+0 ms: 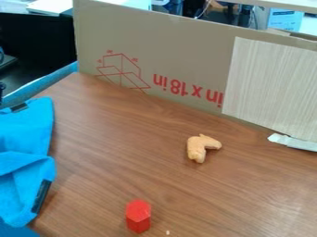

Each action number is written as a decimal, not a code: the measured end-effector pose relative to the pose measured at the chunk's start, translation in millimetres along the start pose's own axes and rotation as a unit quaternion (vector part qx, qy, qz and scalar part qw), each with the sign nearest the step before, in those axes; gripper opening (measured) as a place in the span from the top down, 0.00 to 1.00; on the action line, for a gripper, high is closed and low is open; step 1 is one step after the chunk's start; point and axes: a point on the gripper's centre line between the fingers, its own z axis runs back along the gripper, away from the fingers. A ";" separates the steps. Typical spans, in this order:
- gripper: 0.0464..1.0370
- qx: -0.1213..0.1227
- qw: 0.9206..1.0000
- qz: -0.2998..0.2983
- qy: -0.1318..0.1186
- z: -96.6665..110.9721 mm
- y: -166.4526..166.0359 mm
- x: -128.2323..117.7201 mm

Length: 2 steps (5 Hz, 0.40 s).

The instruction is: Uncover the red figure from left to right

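Camera view, red hexagonal prism upright and uncovered on the wood-grain tabletop near the bottom edge, blue cloth rumpled at the left, apart from it, tan bent toy piece right of centre, cardboard panel behind, gripper spread or pressed together, cannot tell.

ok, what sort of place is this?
Probably a lab or office workspace: a wood-grain table with a cardboard panel standing along its far side like a makeshift backdrop, and a blue-and-white box among the clutter behind.
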 end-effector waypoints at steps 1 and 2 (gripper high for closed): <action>0.04 -0.002 1.000 -0.007 0.015 -7.4 -4.5 -1.8; 0.04 -0.025 0.999 0.001 0.033 -18.8 4.3 4.5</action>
